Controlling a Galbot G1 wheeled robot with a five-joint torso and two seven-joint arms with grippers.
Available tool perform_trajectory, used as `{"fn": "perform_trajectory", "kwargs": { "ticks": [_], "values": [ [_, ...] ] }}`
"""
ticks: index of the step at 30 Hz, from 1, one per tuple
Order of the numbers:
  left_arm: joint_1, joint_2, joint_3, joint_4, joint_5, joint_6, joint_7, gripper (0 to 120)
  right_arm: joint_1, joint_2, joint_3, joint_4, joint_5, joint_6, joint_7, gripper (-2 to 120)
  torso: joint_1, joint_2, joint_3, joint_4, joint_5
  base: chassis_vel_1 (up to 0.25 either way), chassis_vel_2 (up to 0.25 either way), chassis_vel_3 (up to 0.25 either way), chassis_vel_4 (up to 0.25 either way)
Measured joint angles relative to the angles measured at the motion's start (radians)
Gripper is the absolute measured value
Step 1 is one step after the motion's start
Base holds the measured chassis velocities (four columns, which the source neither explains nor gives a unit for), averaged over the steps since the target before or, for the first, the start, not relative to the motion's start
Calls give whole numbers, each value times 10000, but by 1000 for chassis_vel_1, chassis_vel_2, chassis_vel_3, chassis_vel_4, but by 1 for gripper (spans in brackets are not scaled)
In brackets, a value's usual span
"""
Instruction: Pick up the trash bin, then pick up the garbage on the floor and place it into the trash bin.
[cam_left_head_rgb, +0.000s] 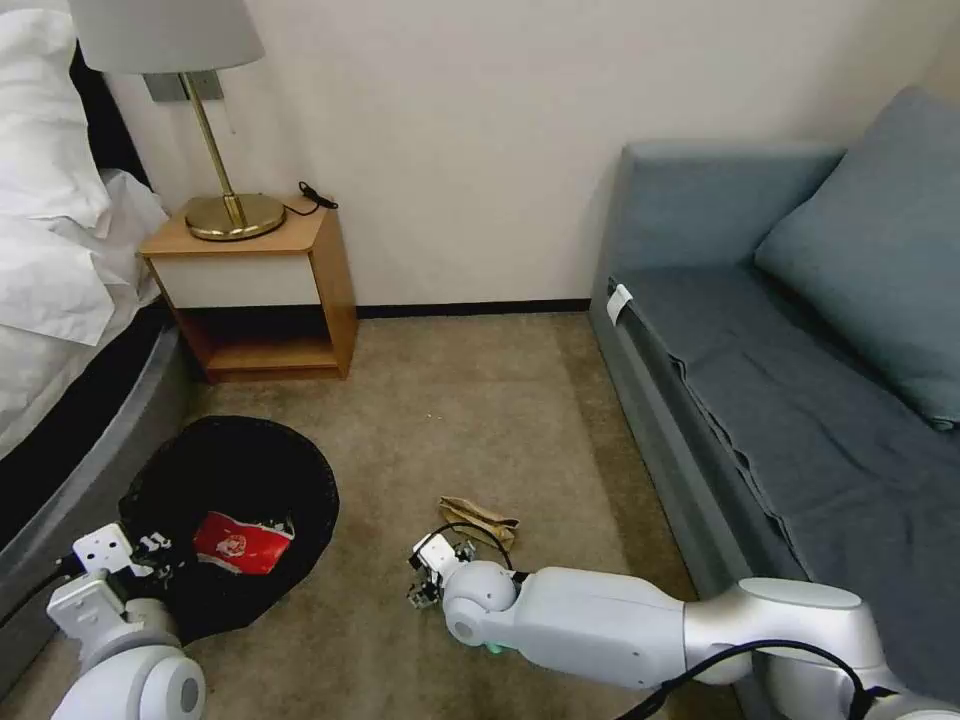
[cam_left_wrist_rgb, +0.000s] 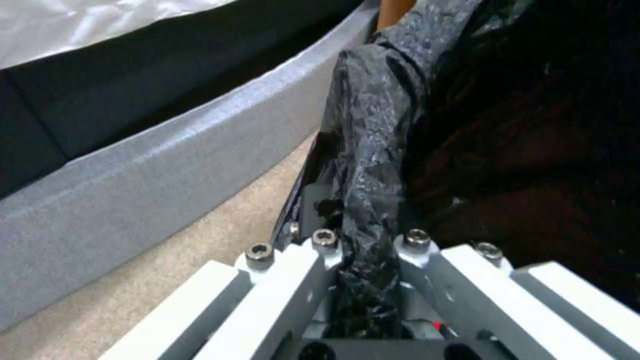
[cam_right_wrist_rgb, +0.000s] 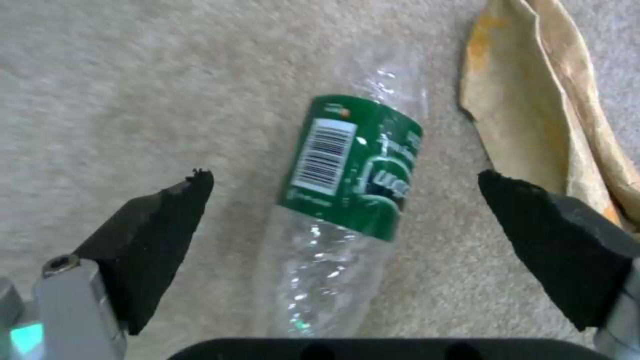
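You have a grey-blue sofa along the right of the room and a bed with white linen on the left, with beige carpet between them. A wooden nightstand carrying a brass lamp stands against the far wall beside the bed.

Your trash bin, black with a black liner, sits low at the left, next to the bed's grey base. A red-and-white wrapper lies inside it. Your left hand is at the bin's near rim, and in the left wrist view its fingers are clamped on the liner-covered rim.

Your right hand is down near the carpet in the middle of the room, jaws spread wide and holding nothing. In the right wrist view the small clear bottle with its green label lies on the carpet between the two black pads, touching neither. A tan paper scrap lies just beside the bottle, reaching to one pad's side.
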Motion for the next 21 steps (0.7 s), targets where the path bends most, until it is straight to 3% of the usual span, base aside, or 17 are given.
{"fn": "perform_trajectory", "kwargs": {
  "ticks": [13,16,21],
  "values": [
    [7,12,-15,11,-30,-15,1,2,-164,56,6,-401,-292,230,-211,100,-1,1,-1,0,1,0,0,0,0],
    [-11,24,-24,60,-36,-26,0,2,-416,81,-2,-673,-521,363,-469,82,0,1,0,0,1,0,0,0,0],
    [-17,15,-12,91,-36,-41,0,2,-473,81,-39,-772,-578,399,-524,64,0,1,0,-1,0,0,0,0,0]
  ]
}}
